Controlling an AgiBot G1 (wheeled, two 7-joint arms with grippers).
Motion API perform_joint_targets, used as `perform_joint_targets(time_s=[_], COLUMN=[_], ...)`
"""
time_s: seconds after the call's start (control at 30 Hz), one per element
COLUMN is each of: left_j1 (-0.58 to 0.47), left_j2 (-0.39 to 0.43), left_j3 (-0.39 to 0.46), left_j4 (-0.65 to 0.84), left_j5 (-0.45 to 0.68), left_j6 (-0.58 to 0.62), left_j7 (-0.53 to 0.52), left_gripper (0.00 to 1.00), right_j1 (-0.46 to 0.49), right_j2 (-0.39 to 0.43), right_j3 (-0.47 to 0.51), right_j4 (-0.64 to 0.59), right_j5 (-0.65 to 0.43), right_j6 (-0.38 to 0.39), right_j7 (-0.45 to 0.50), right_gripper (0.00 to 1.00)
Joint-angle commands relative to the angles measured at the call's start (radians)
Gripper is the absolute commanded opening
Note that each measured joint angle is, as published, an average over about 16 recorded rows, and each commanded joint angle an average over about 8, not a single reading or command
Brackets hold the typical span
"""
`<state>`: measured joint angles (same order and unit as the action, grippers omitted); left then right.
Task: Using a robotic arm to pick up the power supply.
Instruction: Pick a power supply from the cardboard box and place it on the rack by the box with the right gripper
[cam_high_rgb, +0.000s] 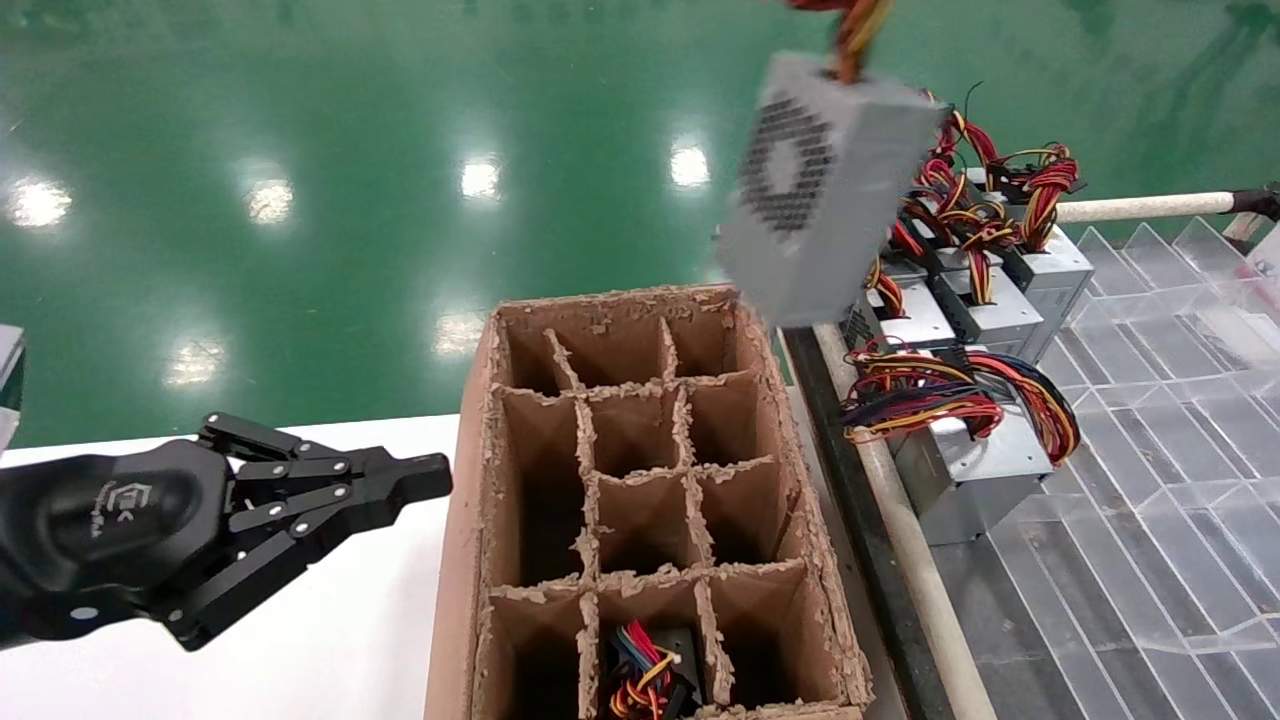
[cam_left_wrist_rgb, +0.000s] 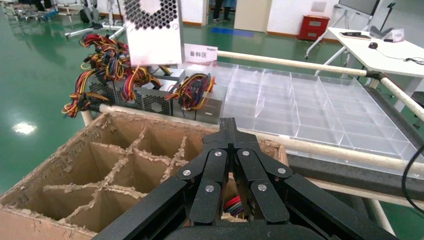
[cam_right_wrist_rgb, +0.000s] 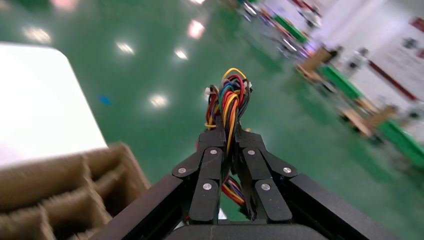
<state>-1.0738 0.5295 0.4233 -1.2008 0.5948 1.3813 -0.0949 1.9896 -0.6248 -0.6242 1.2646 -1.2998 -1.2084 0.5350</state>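
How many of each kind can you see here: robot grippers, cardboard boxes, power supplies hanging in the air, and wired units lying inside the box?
Grippers: 2, the left gripper, fingers shut, beside the box, and the right gripper, fingers shut on the wires
Cardboard box: 1
Power supply hanging in the air: 1
Wired unit inside the box: 1
Total: 5

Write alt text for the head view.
A silver power supply hangs by its wire bundle above a partitioned cardboard box. The shut left end effector rests over the white table; more supplies lie on clear trays at right.
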Motion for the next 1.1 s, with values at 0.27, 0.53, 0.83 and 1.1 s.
perform_joint_targets(time_s=[0.27, 0.53, 0.83, 1.1], left_j1=[0.0, 0.0, 0.0, 0.0], left_j2=[0.0, 0.0, 0.0, 0.0], left_j3=[0.0, 0.0, 0.0, 0.0], left_j4=[0.0, 0.0, 0.0, 0.0], left_j5=[0.0, 0.0, 0.0, 0.0], left_j6=[0.0, 0.0, 0.0, 0.0], left_j7=[0.0, 0.0, 0.0, 0.0], left_gripper=[0.0, 0.0, 0.0, 0.0], right_j1=[0.084, 0.108, 0.003, -0.127], right_j2=[0.181, 0.292, 0.407, 0.425], right_j3=[-0.008, -0.023, -0.072, -0.125], right_j4=[0.096, 0.094, 0.089, 0.089], right_j5=[-0.125, -0.175, -0.237, -0.27], right_j6=[-0.08, -0.189, -0.15, 0.019], right_j7=[0.153, 0.211, 0.261, 0.268], right_gripper=[0.0, 0.0, 0.0, 0.0])
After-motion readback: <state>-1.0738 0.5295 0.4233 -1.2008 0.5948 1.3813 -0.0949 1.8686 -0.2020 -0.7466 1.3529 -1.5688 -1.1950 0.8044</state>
